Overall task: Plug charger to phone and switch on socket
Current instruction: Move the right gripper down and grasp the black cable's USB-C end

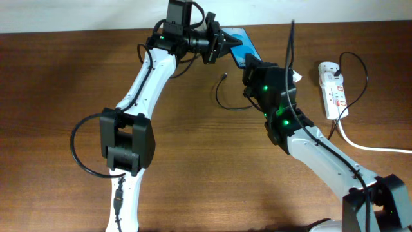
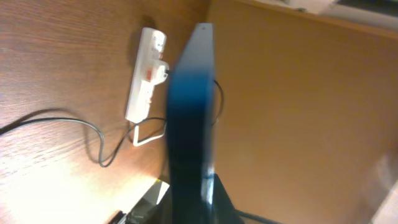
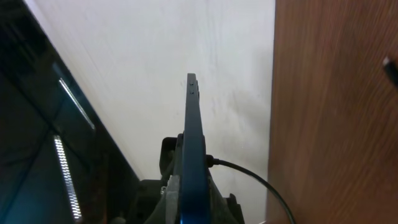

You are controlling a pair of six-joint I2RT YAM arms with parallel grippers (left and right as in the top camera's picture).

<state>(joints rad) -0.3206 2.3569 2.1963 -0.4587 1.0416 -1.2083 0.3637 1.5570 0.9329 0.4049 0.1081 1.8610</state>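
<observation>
Phone (image 2: 189, 124): nearest the lens in both wrist views, seen edge-on. It is lifted clear of the table (image 1: 193, 167) toward its far side. It is judged to be held on edge so that the charging port is presented to the connector.

Left gripper (image 1: 221, 42): jaws clamped on the phone from its side. Dark finger parts are seen either side of the blue edge in the left wrist view.

Right gripper (image 1: 252, 66): set at the phone's end nearer the robot. Its jaws are closed on the phone.

Charger (image 1: 217, 96): black cable lying looped on the wood just beside the right gripper. The connector tip (image 1: 224, 76) is free, held by neither arm, and not yet plugged in.

Socket (image 1: 331, 90): white strip at the table's right, well apart from the phone, with its white lead (image 1: 370, 147) trailing off right. It is untouched, and switching is judged a later step.

Views compared: the blue screen is shown only overhead, the loose tip also at the right wrist view's right edge. The socket's red markings are shown larger by the left wrist. The phone's side buttons are given by the right wrist alone.
</observation>
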